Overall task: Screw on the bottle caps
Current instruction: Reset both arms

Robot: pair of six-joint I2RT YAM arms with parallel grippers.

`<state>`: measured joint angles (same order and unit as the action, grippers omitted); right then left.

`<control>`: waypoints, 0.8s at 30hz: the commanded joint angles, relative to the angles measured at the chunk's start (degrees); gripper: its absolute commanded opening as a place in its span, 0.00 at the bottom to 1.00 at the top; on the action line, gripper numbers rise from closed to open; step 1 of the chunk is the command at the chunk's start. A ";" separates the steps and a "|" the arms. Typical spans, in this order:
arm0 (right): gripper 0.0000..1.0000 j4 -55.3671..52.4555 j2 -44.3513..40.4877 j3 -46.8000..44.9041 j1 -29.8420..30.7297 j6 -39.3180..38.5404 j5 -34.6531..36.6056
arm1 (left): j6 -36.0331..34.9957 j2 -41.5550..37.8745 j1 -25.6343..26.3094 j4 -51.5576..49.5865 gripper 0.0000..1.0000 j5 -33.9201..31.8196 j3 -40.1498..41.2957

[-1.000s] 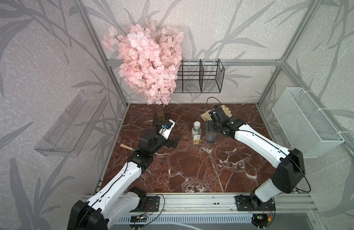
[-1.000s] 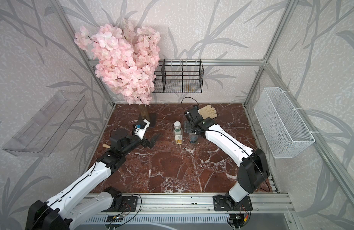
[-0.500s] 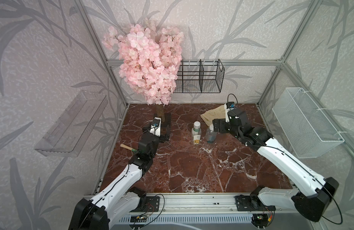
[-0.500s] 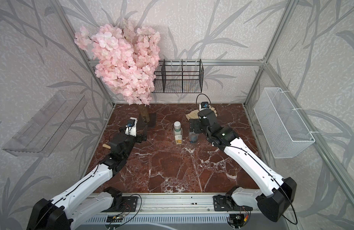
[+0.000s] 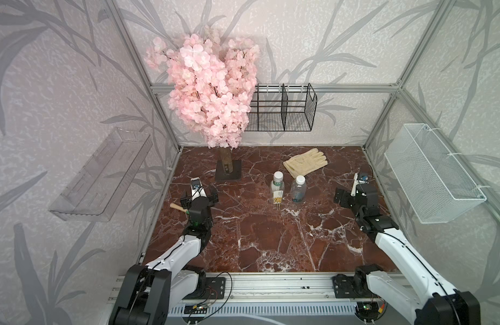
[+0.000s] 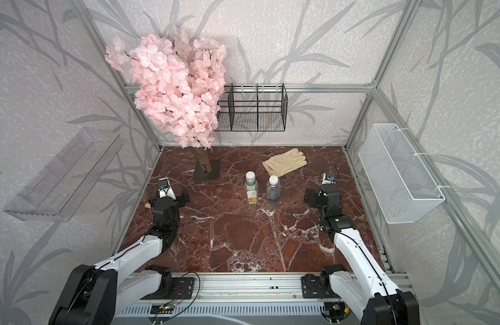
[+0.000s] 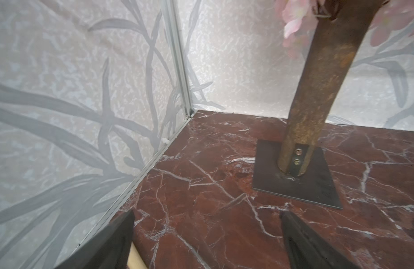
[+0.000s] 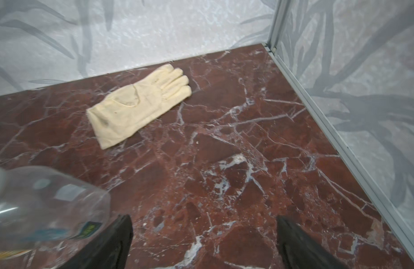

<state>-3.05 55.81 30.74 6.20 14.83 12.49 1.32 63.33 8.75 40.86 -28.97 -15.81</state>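
Two clear bottles stand upright side by side mid-table in both top views. The one with the green neck band (image 5: 277,189) (image 6: 251,189) carries a white cap (image 5: 278,176). The rounder one with the blue label (image 5: 298,190) (image 6: 273,191) also carries a white cap (image 5: 300,179); it shows blurred beside my right fingers in the right wrist view (image 8: 45,202). My left gripper (image 5: 199,197) (image 7: 207,233) is open and empty, far left of the bottles. My right gripper (image 5: 351,197) (image 8: 203,235) is open and empty, well right of them.
A cream glove (image 5: 305,161) (image 8: 138,104) lies behind the bottles. The pink blossom tree stands on a dark base plate (image 5: 228,176) (image 7: 294,186) at the back left. A wooden-handled tool (image 5: 177,207) lies under my left gripper, near the left wall.
My right gripper opened, let go of the blue-label bottle and drew back to the right. My left gripper drew back to the left, away from the bottles.
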 commanded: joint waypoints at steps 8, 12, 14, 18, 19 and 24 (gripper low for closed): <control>0.99 32.27 13.46 -8.69 -4.90 -7.06 -0.46 | 0.98 9.09 -3.50 17.87 1.00 -1.03 4.99; 0.99 43.39 20.63 -10.52 -5.96 -9.55 -2.10 | -0.12 11.15 -4.16 20.60 1.00 1.01 4.55; 0.99 42.40 21.59 -9.33 -6.18 -9.64 -3.45 | -0.12 11.74 -4.60 19.40 1.00 2.26 3.55; 0.99 50.35 25.87 -9.60 -6.69 -10.21 -4.77 | -0.81 12.65 -4.97 18.38 1.00 5.17 2.46; 0.99 52.64 27.89 -9.71 -7.19 -9.60 -5.32 | -0.89 12.78 -5.06 18.20 1.00 5.57 2.38; 0.99 61.13 33.90 -11.62 -7.51 -9.45 -6.85 | -1.32 12.94 -5.39 17.97 1.00 8.00 2.18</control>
<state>51.29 89.49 20.38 -0.95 5.69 7.14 0.93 75.99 3.86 57.60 -23.35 -12.21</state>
